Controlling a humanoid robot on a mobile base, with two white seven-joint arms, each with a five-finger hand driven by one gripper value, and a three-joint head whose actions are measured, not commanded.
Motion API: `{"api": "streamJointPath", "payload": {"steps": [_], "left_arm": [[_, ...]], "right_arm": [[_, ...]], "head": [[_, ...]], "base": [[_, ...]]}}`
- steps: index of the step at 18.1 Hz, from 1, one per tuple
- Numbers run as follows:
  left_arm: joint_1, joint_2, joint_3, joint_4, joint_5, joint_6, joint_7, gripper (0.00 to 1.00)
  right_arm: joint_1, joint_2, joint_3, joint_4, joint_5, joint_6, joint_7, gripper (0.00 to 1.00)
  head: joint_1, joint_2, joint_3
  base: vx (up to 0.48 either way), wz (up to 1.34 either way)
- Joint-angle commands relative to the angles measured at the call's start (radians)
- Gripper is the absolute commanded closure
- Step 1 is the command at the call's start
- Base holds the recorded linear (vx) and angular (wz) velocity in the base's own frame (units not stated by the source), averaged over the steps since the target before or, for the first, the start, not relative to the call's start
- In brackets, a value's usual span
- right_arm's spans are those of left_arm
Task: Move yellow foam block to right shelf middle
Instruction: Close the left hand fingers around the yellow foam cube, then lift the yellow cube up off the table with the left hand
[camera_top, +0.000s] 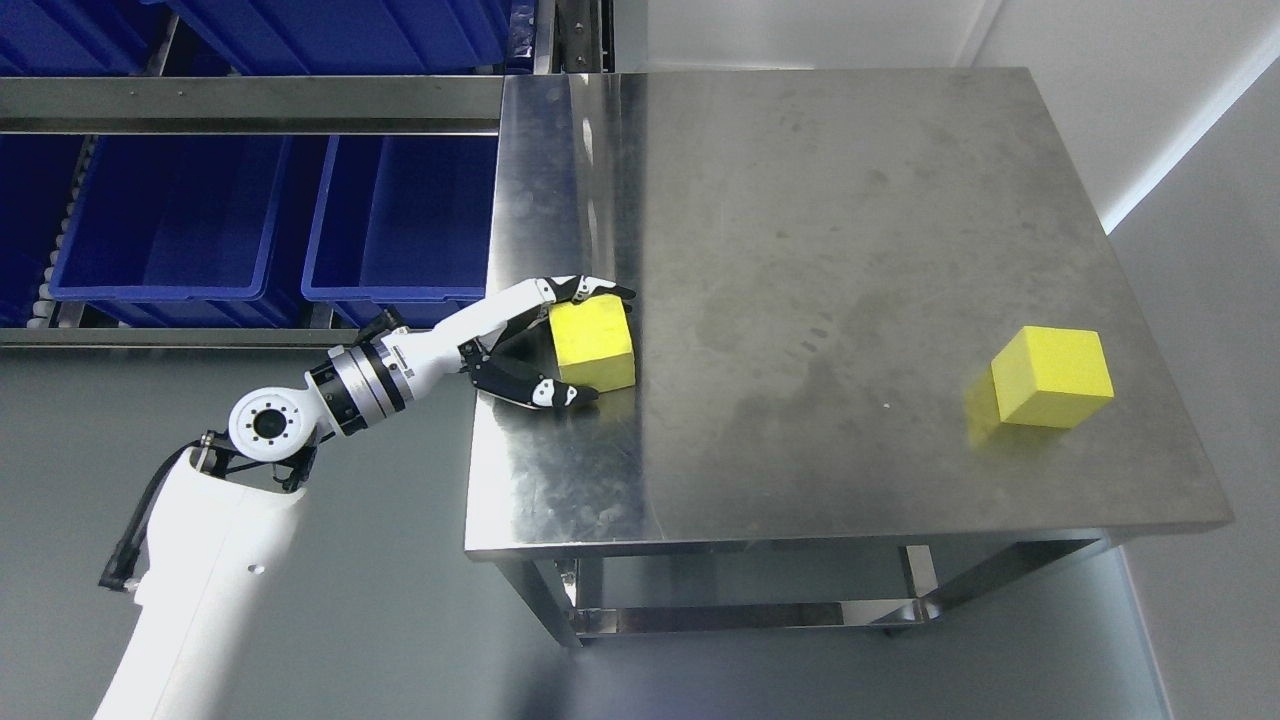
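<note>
A yellow foam block sits on the steel table near its left edge. My left hand reaches in from the lower left and closes around this block. Its fingers lie along the block's far top edge and the thumb presses at its near side. The block still rests on the table top. A second yellow foam block sits on the right part of the table, apart from the hand.
A shelf rack stands left of the table, with blue bins on rollers behind a steel rail. More blue bins sit on the level above. A white wall runs along the right.
</note>
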Motion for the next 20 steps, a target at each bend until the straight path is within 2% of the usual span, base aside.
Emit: {"api": "streamJointPath", "payload": {"steps": [1, 4, 6, 7, 9, 11, 12, 14, 20], "left_arm": [[-0.001, -0.15, 0.085, 0.054, 0.037, 0.009, -0.005, 0.61], [-0.018, -0.227, 0.195, 0.04, 0.086, 0.009, -0.002, 0.63], [-0.045, -0.227, 0.286, 0.022, 0.157, 0.005, 0.042, 0.59], [-0.048, -0.227, 0.294, 0.02, 0.218, -0.006, 0.106, 0.58], [-0.047, -0.227, 0.31, 0.017, 0.33, -0.102, 0.301, 0.58], [-0.039, -0.227, 0.314, 0.017, 0.347, -0.227, 0.471, 0.58], [-0.016, -0.227, 0.323, 0.017, 0.347, -0.25, 0.577, 0.57], [0.02, -0.227, 0.355, 0.016, 0.347, -0.258, 0.674, 0.57], [0.044, -0.227, 0.37, 0.011, 0.347, -0.269, 0.697, 0.57]], "right_arm": [[0.002, -0.017, 0.0, -0.017, 0.003, 0.001, -0.001, 0.0], [0.002, -0.017, 0.0, -0.017, 0.003, 0.001, -0.001, 0.0], [0.002, -0.017, 0.0, -0.017, 0.003, 0.001, -0.001, 0.0], [0.002, -0.017, 0.0, -0.017, 0.003, 0.001, -0.001, 0.0], [0.002, -0.017, 0.0, -0.017, 0.003, 0.001, -0.001, 0.0], [0.002, -0.017, 0.0, -0.017, 0.003, 0.001, -0.001, 0.0], [0.002, -0.017, -0.001, -0.017, 0.003, 0.001, -0.001, 0.0], [0.002, -0.017, -0.001, -0.017, 0.003, 0.001, -0.001, 0.0], [0.002, -0.017, 0.0, -0.017, 0.003, 0.001, -0.001, 0.0]], "head": [[0.0, 0.0, 0.0], [0.0, 0.0, 0.0], [0.0, 0.0, 0.0], [0.0, 0.0, 0.0], [0.0, 0.0, 0.0], [0.0, 0.0, 0.0], [0.0, 0.0, 0.0], [0.0, 0.0, 0.0], [0.0, 0.0, 0.0]], "base": [[-0.001, 0.01], [0.0, 0.0], [0.0, 0.0], [0.002, -0.04], [0.004, -0.03], [0.003, -0.01], [0.0, 0.01], [0.0, 0.0], [0.001, 0.01]]}}
